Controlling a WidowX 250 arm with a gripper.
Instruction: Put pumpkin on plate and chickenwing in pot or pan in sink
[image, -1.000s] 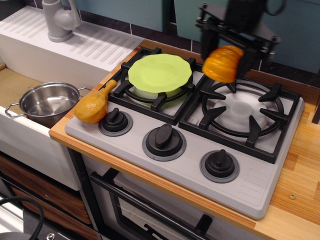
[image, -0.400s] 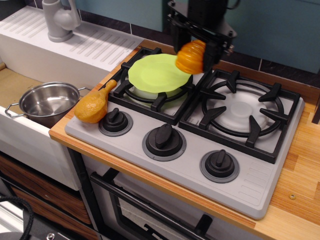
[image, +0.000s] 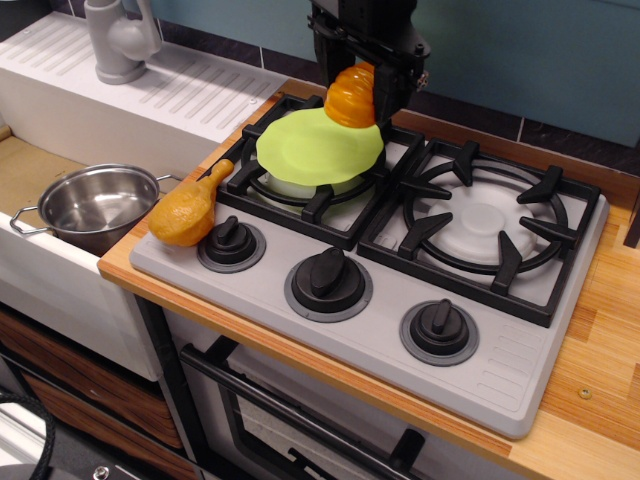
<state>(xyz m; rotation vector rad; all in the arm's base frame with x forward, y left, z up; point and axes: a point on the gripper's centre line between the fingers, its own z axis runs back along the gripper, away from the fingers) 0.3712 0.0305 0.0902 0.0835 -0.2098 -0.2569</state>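
The black end effector (image: 362, 85) hangs over the rear of the left burner, clenched around the glossy bright-orange ribbed toy pumpkin (image: 351, 98), which sits between its dark fingers with the fingers rising behind and to the right of it. The pumpkin is above the far right rim of the round lime-green plastic plate (image: 318, 145); from this angle it is hard to tell whether its underside touches the plate or is just clear of it. The plate itself rests on the black grate of the left burner of the grey toy stove (image: 330, 335), whose three black knobs line its front edge. The golden-brown drumstick-shaped toy chickenwing (image: 188, 210) lies at the stove's front left corner, well apart from the end effector, its bulbous end toward the sink and its thin bone handle pointing up toward the grate. Just left of it, the small shiny stainless-steel pot with two loop handles (image: 92, 207) stands upright inside the white rectangular sink with a tan inside (image: 30, 175), its right handle near the chickenwing. A grey faucet (image: 118, 38) stands on the ridged white drainboard behind the basin. The stove sits on a wooden surface (image: 608, 330) whose bare planks show at the right side.
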